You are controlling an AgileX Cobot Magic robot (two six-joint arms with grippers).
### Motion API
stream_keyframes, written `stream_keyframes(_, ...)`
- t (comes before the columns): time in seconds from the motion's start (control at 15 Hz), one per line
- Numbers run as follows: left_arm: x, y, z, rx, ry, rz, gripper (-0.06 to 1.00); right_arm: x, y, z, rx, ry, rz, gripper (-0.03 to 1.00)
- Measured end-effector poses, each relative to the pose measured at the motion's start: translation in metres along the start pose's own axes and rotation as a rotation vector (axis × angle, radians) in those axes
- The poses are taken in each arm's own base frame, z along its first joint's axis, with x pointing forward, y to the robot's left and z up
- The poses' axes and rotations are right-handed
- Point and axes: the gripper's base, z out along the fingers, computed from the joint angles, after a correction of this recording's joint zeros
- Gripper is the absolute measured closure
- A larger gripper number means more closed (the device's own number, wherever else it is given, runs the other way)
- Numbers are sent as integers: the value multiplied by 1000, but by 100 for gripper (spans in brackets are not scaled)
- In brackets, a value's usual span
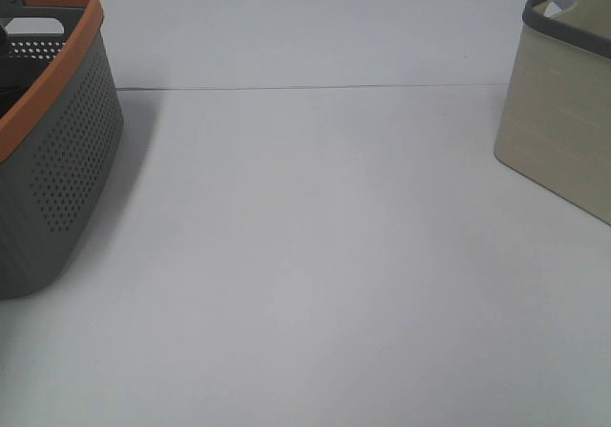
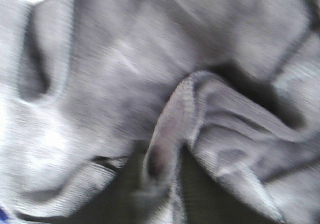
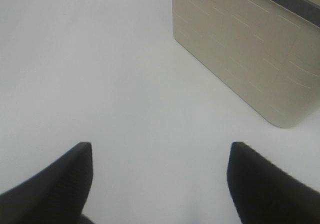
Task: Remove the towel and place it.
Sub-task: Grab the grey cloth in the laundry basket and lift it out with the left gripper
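The towel [image 2: 125,58], dark grey-purple terry cloth, fills the left wrist view, crumpled in folds with a hemmed edge [image 2: 175,119] standing up in the middle. The view is blurred and very close to the cloth. The dark fingertips of my left gripper show in it at the bottom middle, nearly closed on the cloth. In the exterior high view the towel is hidden; only a dark shape [image 1: 4,37] shows inside the grey basket at the left edge. My right gripper [image 3: 160,179] is open and empty above the bare white table, its two dark fingertips [image 3: 70,174] wide apart.
A grey perforated basket with an orange rim [image 1: 67,150] stands at the table's left edge. A beige basket with a dark grey rim [image 1: 563,131] stands at the right, also in the right wrist view [image 3: 240,48]. White table [image 1: 315,255] lies between them.
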Motion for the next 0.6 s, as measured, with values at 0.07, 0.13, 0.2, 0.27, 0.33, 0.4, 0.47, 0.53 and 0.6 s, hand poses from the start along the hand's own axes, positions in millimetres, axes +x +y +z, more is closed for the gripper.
stream_keyframes(0.07,-1,0,0,-2,-9,-8,94,0,0,0,0,0,0,30)
stream_keyframes(0.13,-2,0,0,-2,-20,-19,94,0,0,0,0,0,0,30)
stream_keyframes(0.2,-3,0,0,0,-33,-36,94,0,0,0,0,0,0,30)
stream_keyframes(0.27,-5,0,0,6,-50,-67,94,0,0,0,0,0,0,30)
stream_keyframes(0.33,-5,0,0,6,-59,-99,94,0,0,0,0,0,0,30)
stream_keyframes(0.4,-6,0,0,3,-63,-120,94,0,0,0,0,0,0,30)
stream_keyframes(0.47,-6,1,0,-1,-69,-165,94,0,0,0,0,0,0,30)
stream_keyframes(0.53,-7,1,-3,-7,-75,-201,94,0,0,0,0,0,0,30)
stream_keyframes(0.6,-9,2,-9,-11,-91,-249,94,0,0,0,0,0,0,30)
